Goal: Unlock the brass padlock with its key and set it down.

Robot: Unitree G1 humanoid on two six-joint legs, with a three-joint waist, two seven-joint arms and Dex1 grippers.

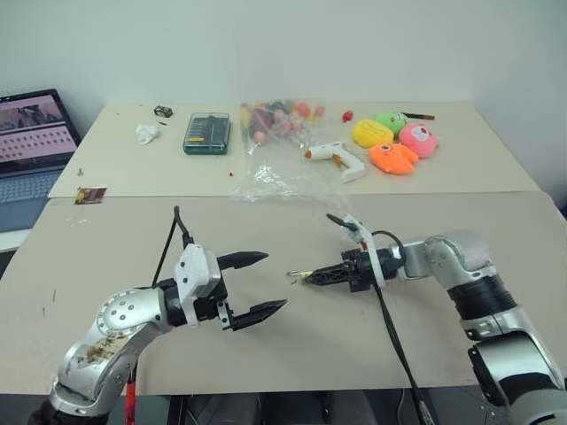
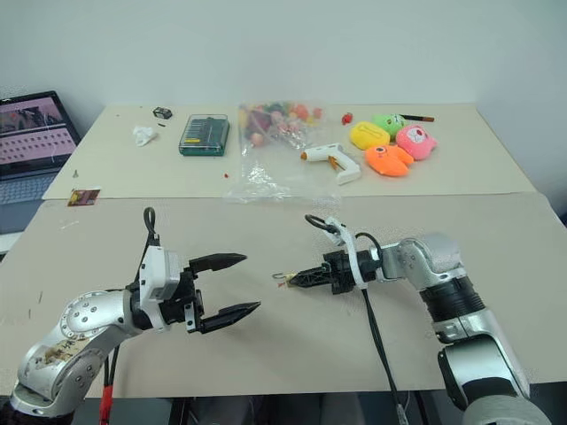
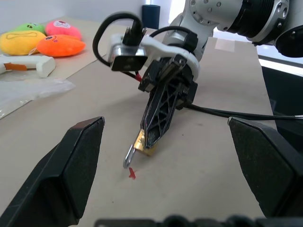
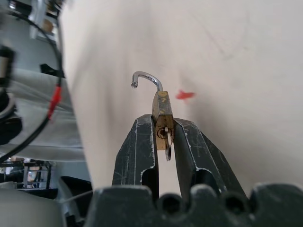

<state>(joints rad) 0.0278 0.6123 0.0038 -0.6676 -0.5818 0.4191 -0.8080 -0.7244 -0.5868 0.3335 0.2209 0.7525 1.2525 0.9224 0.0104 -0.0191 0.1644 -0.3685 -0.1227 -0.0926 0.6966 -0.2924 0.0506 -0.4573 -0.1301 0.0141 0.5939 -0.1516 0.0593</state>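
The brass padlock (image 4: 162,108) is pinched between the fingers (image 4: 137,146) of my right gripper (image 4: 163,120), which is shut on it. Its silvery shackle (image 4: 147,78) stands swung open, free at one end. A key (image 4: 167,143) sits in the keyhole on the body's near end. In the head view the padlock (image 1: 296,276) hangs at the right gripper's tip (image 1: 306,277), low over the tan table (image 1: 266,354). My left gripper (image 1: 275,281) is open, level, a short way to the left of the padlock and apart from it. A tiny red speck (image 3: 132,173) lies on the table by the shackle.
At the back lie a green tool case (image 1: 207,133), a clear bag of coloured pieces (image 1: 279,133), a white glue gun (image 1: 338,159) and plush toys (image 1: 396,142). A laptop (image 1: 31,142) stands at the far left. A black cable (image 1: 390,328) trails from the right wrist.
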